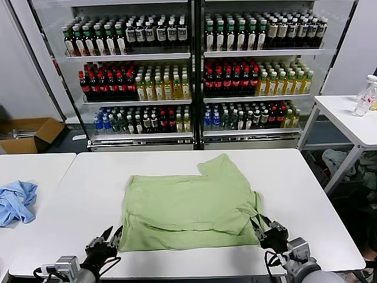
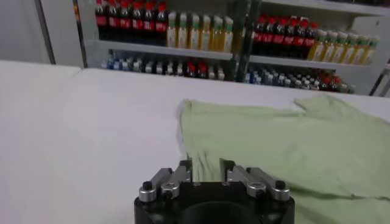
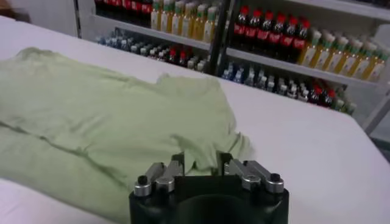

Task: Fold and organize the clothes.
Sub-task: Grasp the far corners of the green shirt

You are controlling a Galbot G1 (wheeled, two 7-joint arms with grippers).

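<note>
Head view looks down from the near edge of the surface [image 1: 330,206]; both wrist views sit low there, facing the shelves [image 2: 201,36], all sharing the shirt [image 1: 188,203].

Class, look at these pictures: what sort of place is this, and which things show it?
Probably a mock shop or robot test lab: glass-door drink coolers full of bottles, white tables, and a green shirt laid out for folding.

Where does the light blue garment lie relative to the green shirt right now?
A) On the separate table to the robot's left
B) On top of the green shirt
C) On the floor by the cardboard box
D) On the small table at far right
A: in the head view the light blue garment lies crumpled on the neighbouring table, across a gap from the table bearing the green shirt.
</note>
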